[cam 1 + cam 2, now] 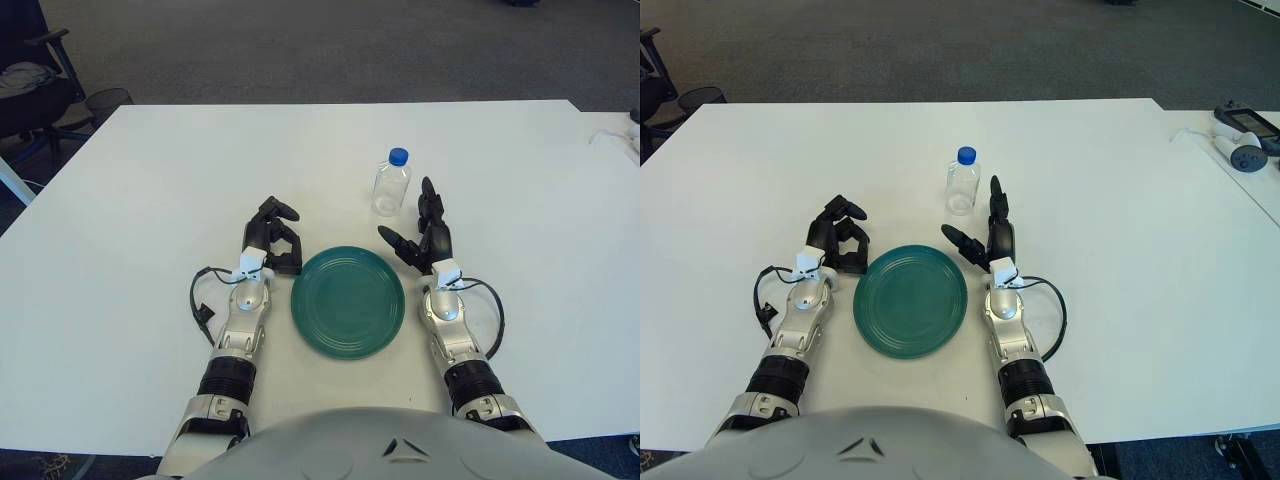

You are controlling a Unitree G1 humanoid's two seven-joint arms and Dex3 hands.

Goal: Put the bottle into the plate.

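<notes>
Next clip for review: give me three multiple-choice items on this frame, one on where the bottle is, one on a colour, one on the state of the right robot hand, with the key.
1. Where is the bottle?
A. Lying in the plate
B. Upright on the table, beyond the plate
C. Held by the left robot hand

2. What colour is the plate?
A. Green
B. Red
C. White

3. What is the right robot hand doing?
A. Gripping the bottle
B. Holding the plate
C. Open, beside the bottle, holding nothing

Key: 1 B, the bottle stands past the plate's far rim. 2 A, the plate is dark green. 3 C, its fingers are spread with a gap to the bottle. The left robot hand sits left of the plate.
</notes>
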